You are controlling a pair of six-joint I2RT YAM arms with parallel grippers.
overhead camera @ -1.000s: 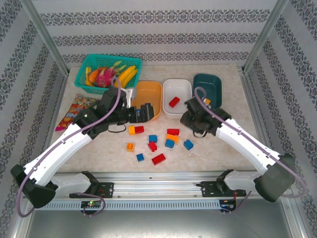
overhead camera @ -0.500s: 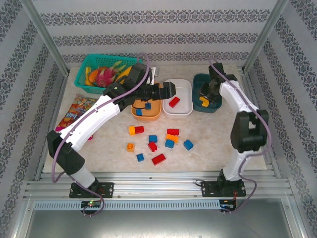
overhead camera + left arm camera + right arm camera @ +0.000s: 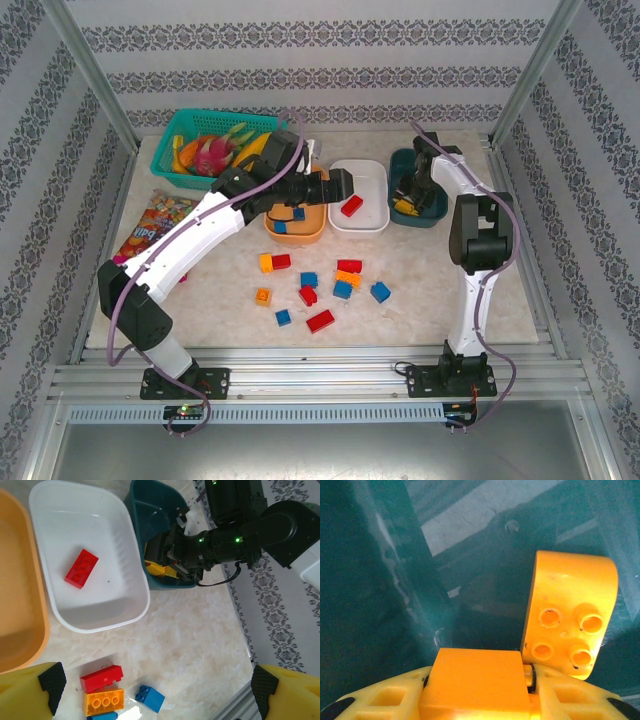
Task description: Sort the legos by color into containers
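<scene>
Right hand [image 3: 413,192] sat low in teal tray [image 3: 436,165], clamped on yellow brick [image 3: 475,677]; second yellow brick [image 3: 570,622] lay just beside it. Left hand [image 3: 345,183] hung open and empty above white tray [image 3: 370,222], which held red brick [image 3: 81,568]. Other bricks [image 3: 320,320] lay loose on surface [image 3: 430,290].

Lab test cell, alu frame [image 3: 90,75], wallpapered panels [image 3: 320,60]

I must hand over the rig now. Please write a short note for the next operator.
Left gripper: open, empty, by the white tray.
Right gripper: shut on a yellow brick inside the teal tray.
Done: two blue bricks in the orange tray, a red brick in white, a second yellow brick in teal.
To do: about eleven loose bricks on the table.
</scene>
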